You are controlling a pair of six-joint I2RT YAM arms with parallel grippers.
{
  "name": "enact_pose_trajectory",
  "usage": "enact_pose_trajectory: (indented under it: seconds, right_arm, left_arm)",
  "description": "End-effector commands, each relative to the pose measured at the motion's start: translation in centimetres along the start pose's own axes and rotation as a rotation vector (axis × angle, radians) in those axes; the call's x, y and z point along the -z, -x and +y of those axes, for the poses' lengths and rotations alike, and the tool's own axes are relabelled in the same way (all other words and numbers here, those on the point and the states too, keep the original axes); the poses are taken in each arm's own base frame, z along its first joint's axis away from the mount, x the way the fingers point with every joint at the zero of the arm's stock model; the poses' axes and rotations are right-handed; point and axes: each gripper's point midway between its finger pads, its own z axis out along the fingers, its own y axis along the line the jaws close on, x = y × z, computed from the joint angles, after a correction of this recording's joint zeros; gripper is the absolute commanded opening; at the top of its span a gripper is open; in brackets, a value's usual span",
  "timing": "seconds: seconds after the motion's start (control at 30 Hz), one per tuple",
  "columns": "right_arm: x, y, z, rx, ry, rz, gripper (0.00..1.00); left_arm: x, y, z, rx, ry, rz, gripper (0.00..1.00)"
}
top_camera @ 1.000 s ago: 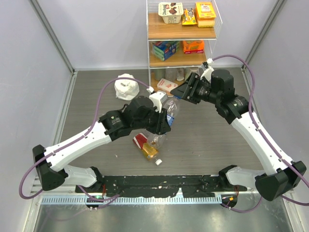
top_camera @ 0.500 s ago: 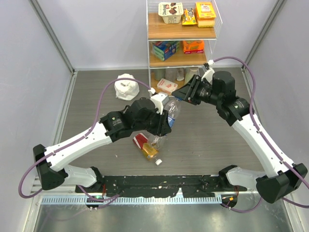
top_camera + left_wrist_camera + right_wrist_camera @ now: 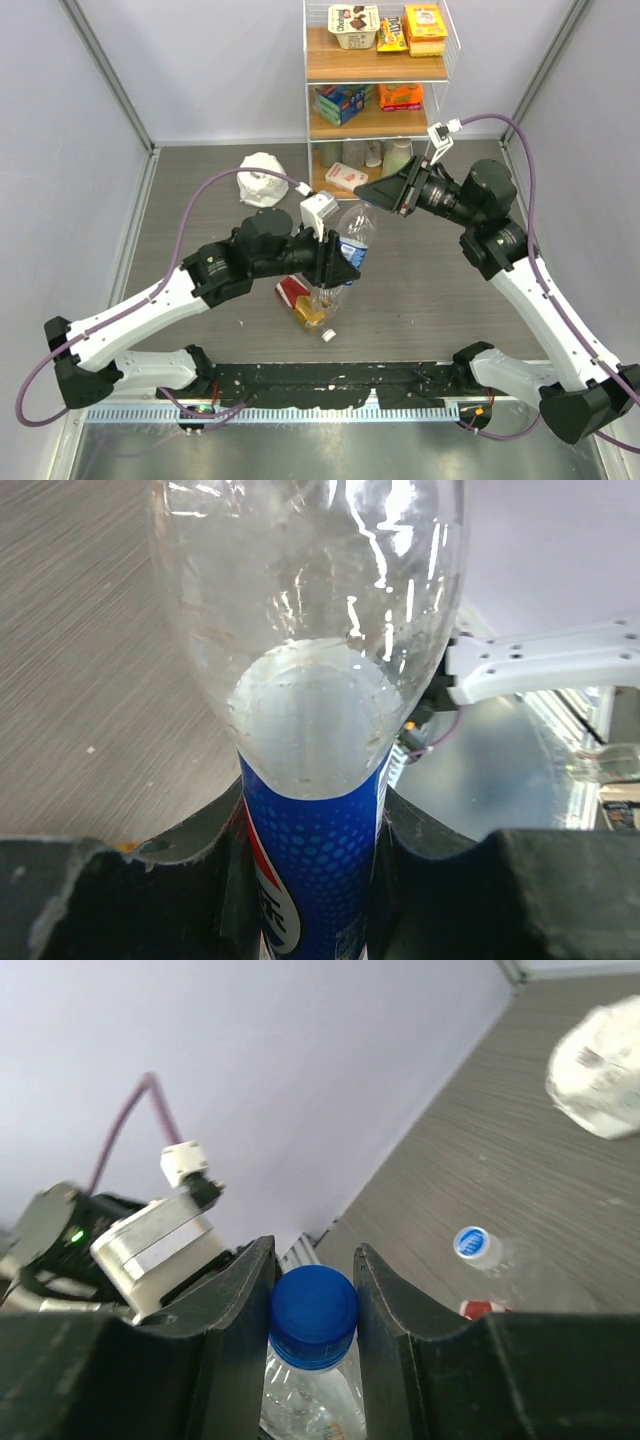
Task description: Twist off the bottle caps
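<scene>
My left gripper (image 3: 340,262) is shut on the blue label of a clear bottle (image 3: 355,232) and holds it tilted above the table. In the left wrist view the label (image 3: 315,870) sits between the jaws of the left gripper (image 3: 310,815). My right gripper (image 3: 372,193) is shut on this bottle's blue cap (image 3: 313,1305), with the right gripper (image 3: 312,1265) closed on both sides of it. The amber bottle with the red-and-gold label (image 3: 298,298) lies on the table below. A clear bottle (image 3: 525,1272) with a white cap (image 3: 474,1244) lies beside it. A small white cap (image 3: 328,335) shows near the amber bottle's neck.
A lumpy white bag (image 3: 262,180) lies at the back left and shows in the right wrist view (image 3: 600,1065). A wire shelf rack (image 3: 375,70) with snack boxes stands at the back. Grey walls close both sides.
Both arms have risen with the bottle between them. The right wrist has risen and drawn back. The bottle now stands more upright.
</scene>
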Motion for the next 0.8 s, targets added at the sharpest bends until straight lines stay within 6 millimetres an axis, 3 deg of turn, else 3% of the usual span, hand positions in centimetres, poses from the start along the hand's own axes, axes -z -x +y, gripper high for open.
enact_pose_trajectory:
  seconds: [0.0, 0.23, 0.4, 0.53, 0.77]
  right_arm:
    - [2.5, 0.9, 8.7, 0.192, 0.335, -0.001, 0.02]
    - [5.7, 0.0, 13.1, 0.321, 0.539, 0.018, 0.02]
    - [8.6, -1.1, 16.2, 0.420, 0.709, 0.012, 0.02]
    - [9.3, -1.4, 16.9, 0.437, 0.744, 0.020, 0.01]
    - [8.6, -0.9, 16.4, 0.410, 0.721, 0.006, 0.01]
  left_arm:
    - [2.2, 2.4, -6.1, -0.076, -0.326, -0.126, 0.00]
    - [4.7, 2.1, -10.8, -0.113, -0.625, -0.125, 0.00]
    - [5.4, 1.8, -12.4, -0.108, -0.744, -0.105, 0.00]
    - [5.9, 1.7, -12.7, -0.117, -0.768, -0.113, 0.00]
    - [6.0, 1.5, -12.4, -0.127, -0.750, -0.119, 0.00]
